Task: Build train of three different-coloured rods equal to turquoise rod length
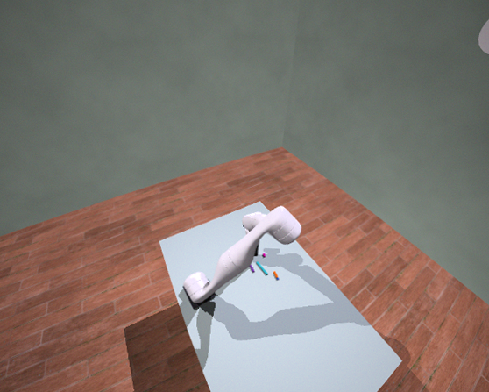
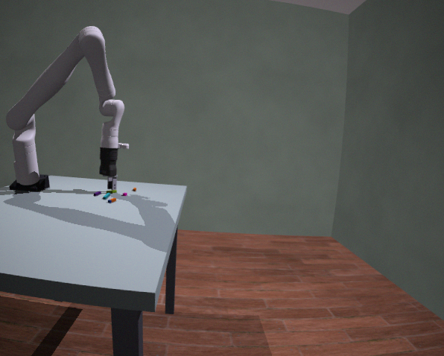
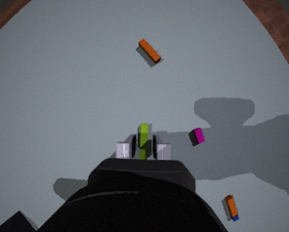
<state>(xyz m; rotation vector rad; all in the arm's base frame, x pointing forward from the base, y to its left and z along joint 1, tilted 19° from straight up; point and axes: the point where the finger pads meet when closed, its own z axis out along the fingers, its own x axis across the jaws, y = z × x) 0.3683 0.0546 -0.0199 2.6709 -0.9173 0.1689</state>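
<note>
While pincer (image 2: 112, 191) (image 3: 144, 142) stands part-open astride lime rod (image 2: 112, 191) (image 3: 144, 134), magenta rod (image 1: 263, 255) (image 2: 124, 194) (image 3: 198, 135) sits apart, w/ room btwn.

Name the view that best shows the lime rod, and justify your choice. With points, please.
The wrist view: the lime rod (image 2: 114, 191) (image 3: 144, 133) shows lengthwise there, though partly cut off below. The exterior view shows a small green strip; the top view hides it.

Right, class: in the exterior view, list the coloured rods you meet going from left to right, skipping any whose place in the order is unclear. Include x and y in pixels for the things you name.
Purple rod (image 1: 252, 268) (image 2: 97, 194) → turquoise rod (image 1: 262, 268) (image 2: 106, 196) → magenta rod (image 1: 264, 255) (image 2: 124, 194) (image 3: 199, 135) → far orange rod (image 2: 134, 189) (image 3: 149, 51)
</note>
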